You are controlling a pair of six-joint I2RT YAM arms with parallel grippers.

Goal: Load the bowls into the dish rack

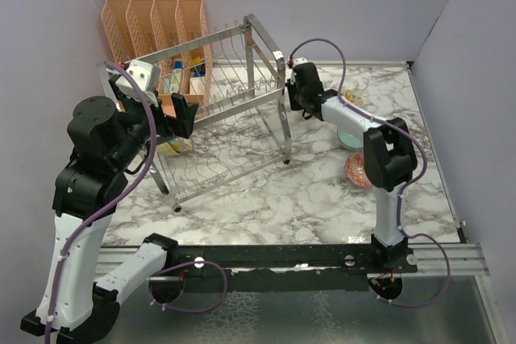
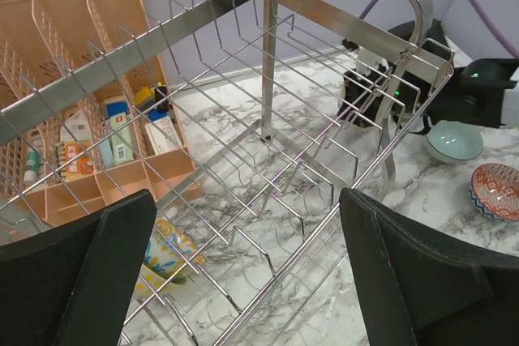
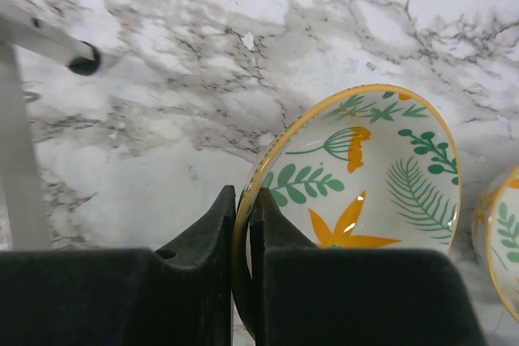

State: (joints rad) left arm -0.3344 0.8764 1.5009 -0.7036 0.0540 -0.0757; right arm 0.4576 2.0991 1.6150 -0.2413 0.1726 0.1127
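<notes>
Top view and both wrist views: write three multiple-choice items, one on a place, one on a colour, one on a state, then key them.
1. The red-orange bowl sits: A on the marble table beside the dish rack; B in its upper tier; C under its lower tier.
2. The organizer is: A blue; B black; C peach-orange.
3. The right jaws are: A wide open; B shut on the leaf bowl's rim; C gripping a rack wire.
A, marble under it; C, its walls; B, rim pinched between them.

Five bowls are showing: leaf-patterned bowl (image 3: 365, 176), partly cropped bowl (image 3: 504, 241), teal bowl (image 2: 454, 142), red bowl (image 2: 496, 190), yellow-blue bowl (image 2: 162, 255). One dish rack (image 1: 226, 118) and one peach organizer (image 1: 153, 22) are standing. Two arms are present: left arm (image 1: 97, 134), right arm (image 1: 379, 147).
</notes>
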